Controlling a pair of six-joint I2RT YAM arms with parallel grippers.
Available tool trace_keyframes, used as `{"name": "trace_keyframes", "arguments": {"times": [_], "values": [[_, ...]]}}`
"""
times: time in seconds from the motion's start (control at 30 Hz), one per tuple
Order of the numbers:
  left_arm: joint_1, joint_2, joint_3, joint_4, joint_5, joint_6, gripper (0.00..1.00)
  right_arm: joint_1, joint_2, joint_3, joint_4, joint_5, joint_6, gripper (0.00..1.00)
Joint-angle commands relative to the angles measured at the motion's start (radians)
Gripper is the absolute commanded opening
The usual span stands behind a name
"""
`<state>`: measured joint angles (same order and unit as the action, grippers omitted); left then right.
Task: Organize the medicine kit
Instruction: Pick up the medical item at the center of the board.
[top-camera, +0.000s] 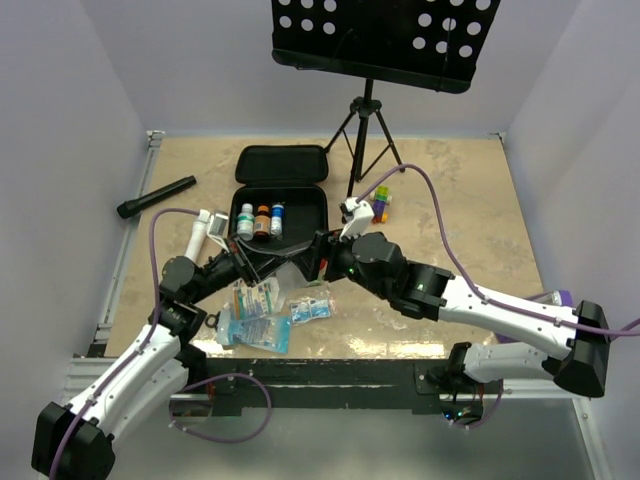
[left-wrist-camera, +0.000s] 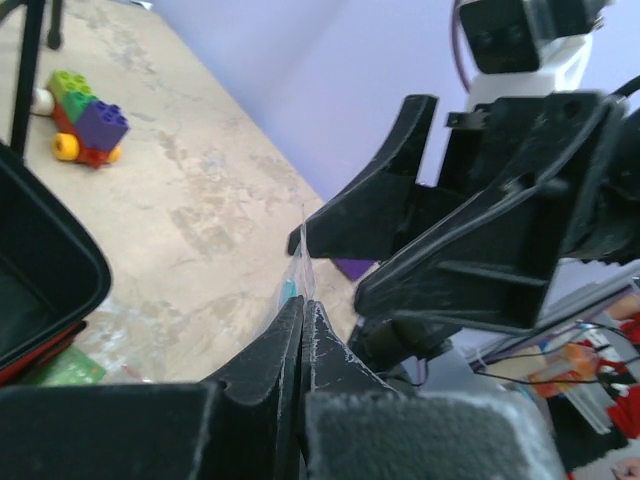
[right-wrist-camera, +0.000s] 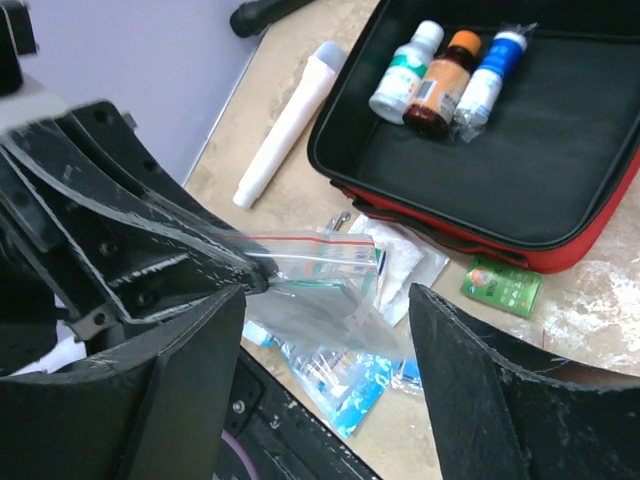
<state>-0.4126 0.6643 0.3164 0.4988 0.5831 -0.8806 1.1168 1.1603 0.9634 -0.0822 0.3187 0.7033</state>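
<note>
Three bottles (right-wrist-camera: 440, 75) lie side by side in the left half of the medicine kit (right-wrist-camera: 520, 160), which sits open at mid-table beyond both arms. From above, the wrists cover its near edge. The left gripper (left-wrist-camera: 303, 300) is pinched tight on the top edge of a clear zip bag (right-wrist-camera: 315, 265), whose contents are too blurred to name. The right gripper (right-wrist-camera: 328, 295) has its fingers apart on either side of the bag; contact cannot be judged. Loose packets (top-camera: 255, 320) lie near the bases, partly under the left arm.
</note>
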Motion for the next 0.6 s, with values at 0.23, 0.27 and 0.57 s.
{"name": "trace_keyframes", "arguments": {"times": [0.23,0.27,0.57], "values": [[0.003,0.018,0.049,0.179,0.139,-0.101,0.0,-0.018,-0.008,-0.058,0.196,-0.138,-0.119,0.6],[0.003,0.018,0.05,0.188,0.147,-0.107,0.0,-0.021,-0.013,-0.067,0.211,-0.159,-0.131,0.58],[0.003,0.052,0.105,0.305,0.265,-0.169,0.0,-0.031,-0.094,-0.137,0.279,-0.256,-0.226,0.54]]}}
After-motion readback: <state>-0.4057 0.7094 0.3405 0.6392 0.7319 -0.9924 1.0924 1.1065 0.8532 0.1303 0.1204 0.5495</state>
